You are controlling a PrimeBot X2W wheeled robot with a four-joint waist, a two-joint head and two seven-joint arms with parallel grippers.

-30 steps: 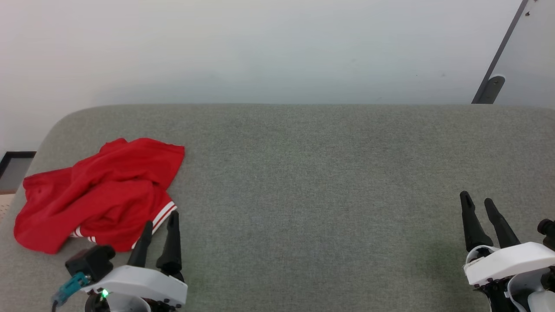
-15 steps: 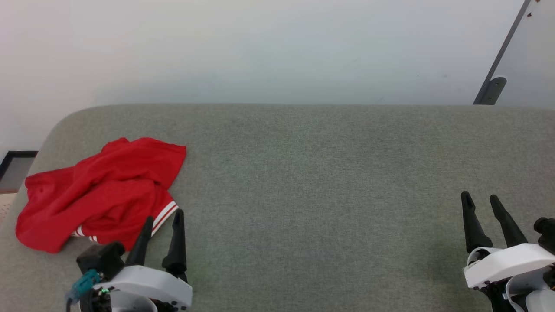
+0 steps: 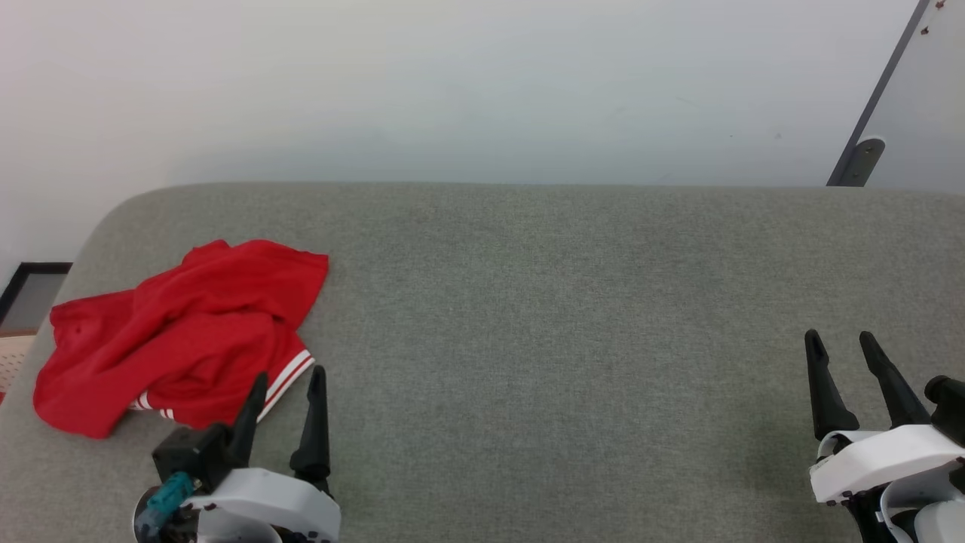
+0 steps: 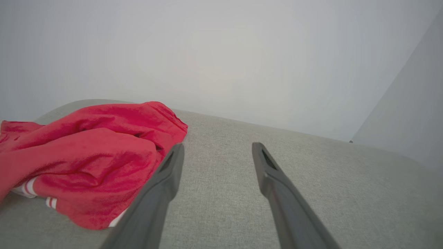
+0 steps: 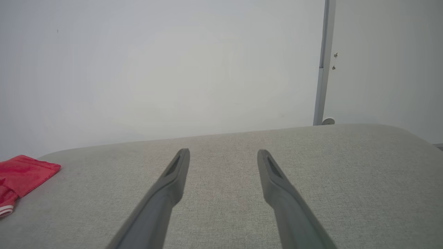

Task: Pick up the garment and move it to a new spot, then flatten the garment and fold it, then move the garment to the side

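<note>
Left gripper [image 3: 289,373] edged right, open like right gripper [image 3: 838,336]; garment [image 3: 181,332] lies lengthwise left-right.

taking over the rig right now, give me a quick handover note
Left claw: open, empty, by the striped hem of the crumpled bright red jersey T-shirt.
Right claw: open, empty, far right.
Shirt lies bunched at the left end of the grey fabric surface.
Done: nothing yet. Left: pick up, move, flatten, fold, set aside.
</note>
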